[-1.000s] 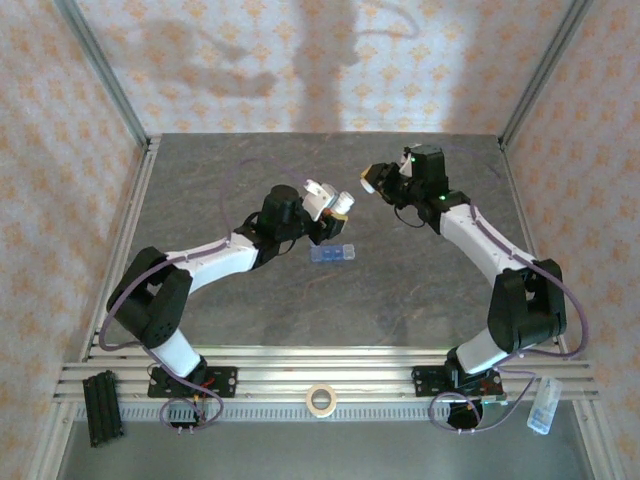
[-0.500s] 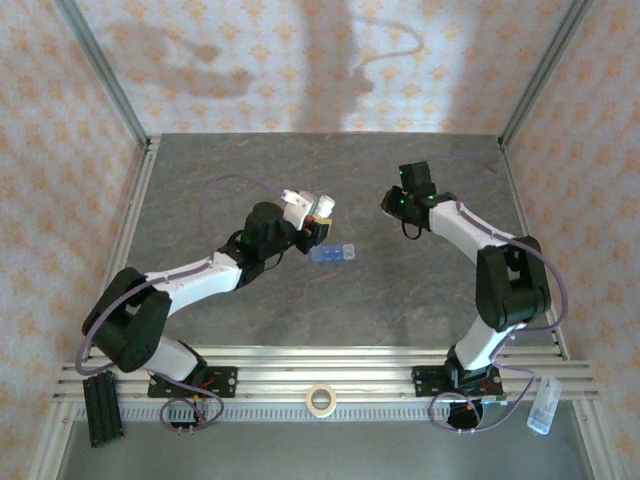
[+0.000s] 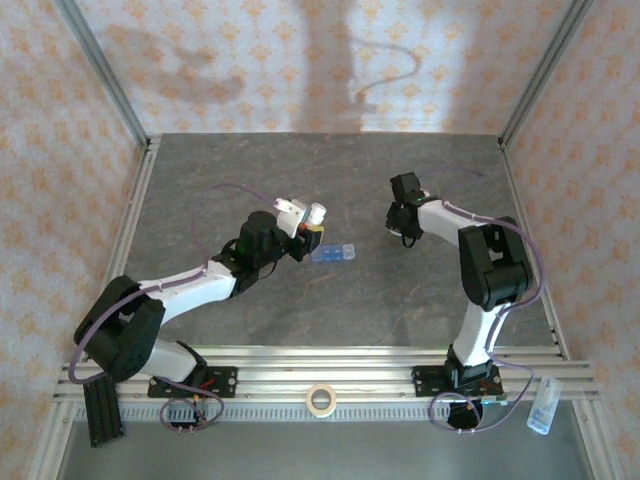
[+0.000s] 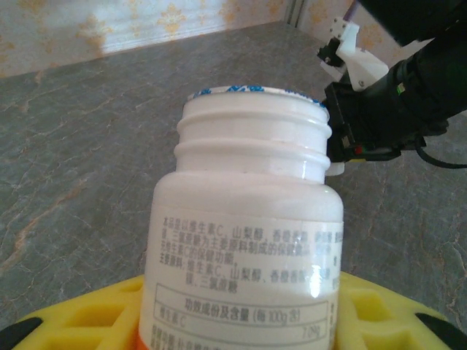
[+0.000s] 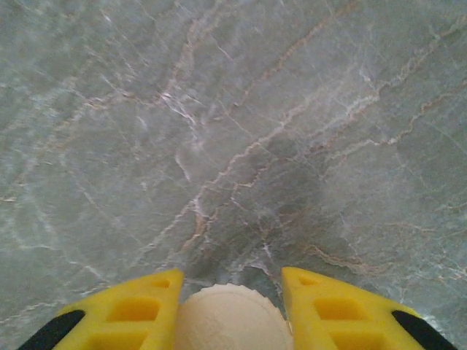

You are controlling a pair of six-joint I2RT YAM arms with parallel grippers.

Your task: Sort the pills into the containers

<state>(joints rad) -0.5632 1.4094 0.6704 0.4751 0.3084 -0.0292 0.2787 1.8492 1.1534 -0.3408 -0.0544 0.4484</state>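
My left gripper [image 3: 303, 226] is shut on a white pill bottle [image 3: 314, 213], which it holds above the table just left of the containers. In the left wrist view the bottle [image 4: 252, 219] stands between yellow fingers [image 4: 87, 321], its threaded neck bare of a cap. The containers [image 3: 334, 254] are a small translucent blue strip lying flat mid-table. My right gripper [image 3: 403, 228] is low over the table at the right, shut on a cream ribbed cap [image 5: 230, 321] between yellow fingers [image 5: 124, 310]. The pills are out of view.
The right arm's wrist [image 4: 394, 102] is well to the right of the bottle. A tape roll [image 3: 320, 400], a black block [image 3: 101, 408] and a clear container [image 3: 541, 405] sit at the front rail. Frame posts [image 3: 105, 75] stand at the back corners.
The right arm has folded and dropped, bringing the cap down near the table. The left gripper has shifted a little left with the bottle.
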